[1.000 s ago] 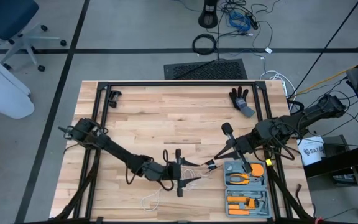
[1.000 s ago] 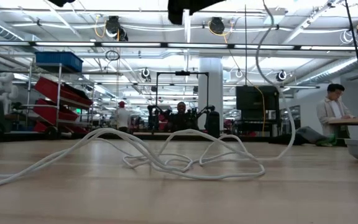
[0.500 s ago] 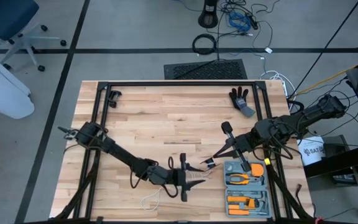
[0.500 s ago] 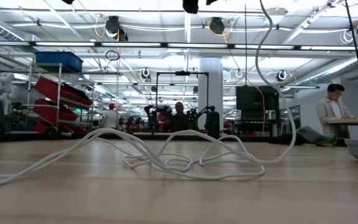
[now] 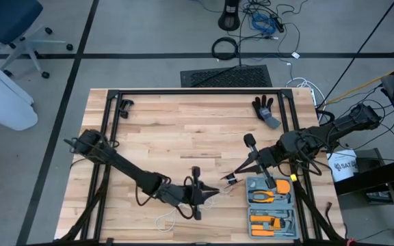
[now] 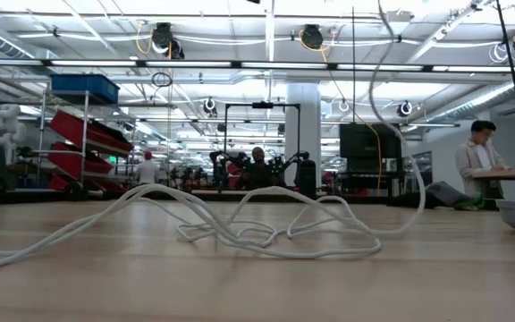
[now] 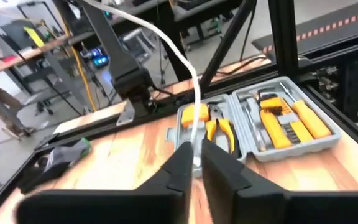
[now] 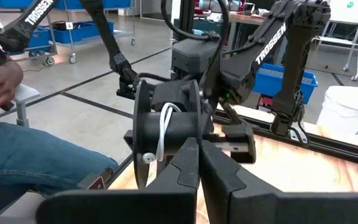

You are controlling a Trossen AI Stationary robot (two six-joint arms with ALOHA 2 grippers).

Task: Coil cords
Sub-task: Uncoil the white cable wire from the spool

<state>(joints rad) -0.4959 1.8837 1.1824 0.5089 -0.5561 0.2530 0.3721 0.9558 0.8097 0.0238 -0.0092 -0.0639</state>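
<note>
Since the white cord (image 6: 240,228) is thin, limp and light, I'd take it by a short length near the reel (image 8: 166,134); it sprawls loose on the wooden surface (image 5: 183,130). The left gripper (image 7: 194,163) pinches it; the right gripper (image 8: 199,158) is clenched on the reel. How much is wound stays hidden.

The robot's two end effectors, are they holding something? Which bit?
The left end effector pinches the white cord along its length. The right end effector grips the black reel by the edge of a flange.
</note>
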